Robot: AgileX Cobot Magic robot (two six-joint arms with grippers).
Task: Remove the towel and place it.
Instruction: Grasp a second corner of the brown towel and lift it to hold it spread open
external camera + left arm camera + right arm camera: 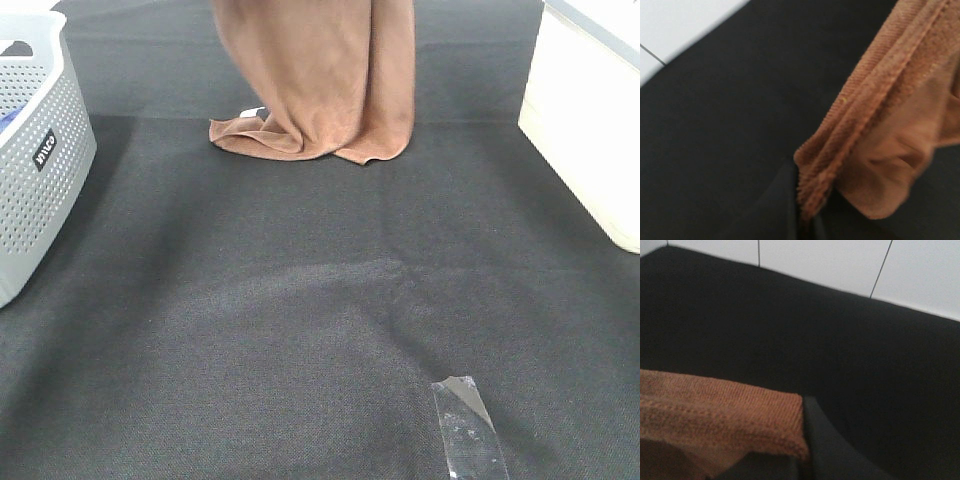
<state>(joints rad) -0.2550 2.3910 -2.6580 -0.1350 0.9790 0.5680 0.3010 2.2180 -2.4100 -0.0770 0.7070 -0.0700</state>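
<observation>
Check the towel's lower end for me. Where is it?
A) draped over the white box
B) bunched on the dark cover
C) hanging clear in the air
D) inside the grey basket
B: the towel hangs down from above the frame and its bottom folds lie on the cover, apart from the basket and the box.

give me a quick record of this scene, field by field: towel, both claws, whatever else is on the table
towel: brown, hanging from above the frame, lower end bunched on the dark table cover
left claw: shut on the towel's stitched edge
right claw: shut on a towel corner
left side: grey perforated basket
right side: cream-white box, partly out of view
near edge: strip of tape stuck on the cover
task state: towel mostly lifted, not yet placed
</observation>
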